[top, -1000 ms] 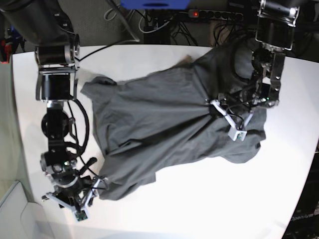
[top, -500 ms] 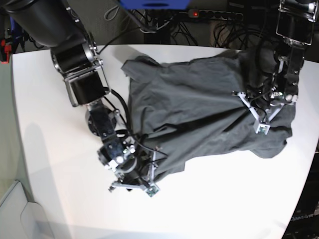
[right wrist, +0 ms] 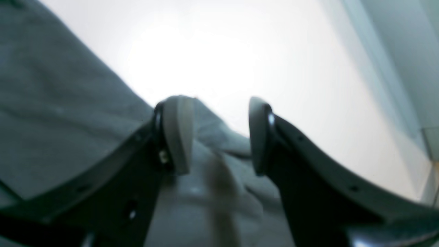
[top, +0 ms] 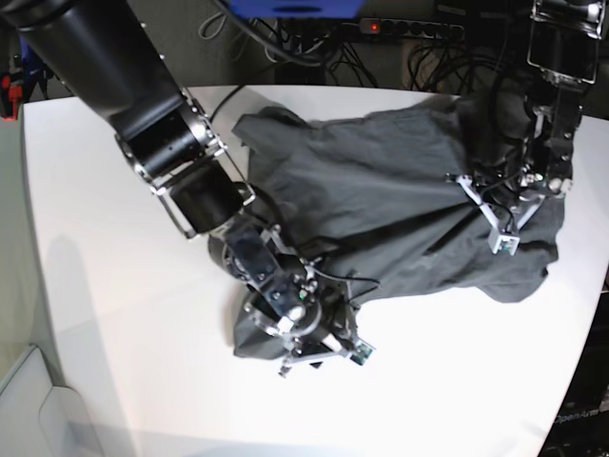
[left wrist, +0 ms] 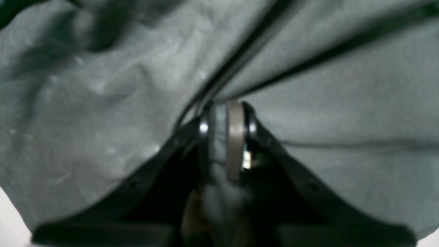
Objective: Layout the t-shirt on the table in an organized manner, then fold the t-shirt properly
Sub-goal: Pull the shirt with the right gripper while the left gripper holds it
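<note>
The dark grey t-shirt (top: 381, 209) lies bunched on the white table (top: 95, 238), spread from the middle to the right side. My left gripper (top: 500, 233) is at the right of the base view, shut on a pinch of the shirt; in the left wrist view creases in the cloth (left wrist: 103, 103) run out from the closed pads (left wrist: 235, 137). My right gripper (top: 324, 343) hovers over the shirt's front-left lump. Its fingers (right wrist: 175, 133) stand apart, with loose cloth (right wrist: 51, 120) under and between them and bare table (right wrist: 205, 51) beyond.
A power strip (top: 400, 27) with a red light and tangled cables lie beyond the table's back edge. The bulky black right arm (top: 162, 133) reaches across the table's left half. The rounded left table edge drops to a pale floor (top: 24, 400).
The right arm moved inward over the shirt's front-left corner, and its jaws have opened wider. The left gripper shifted slightly right and kept its pinch.
</note>
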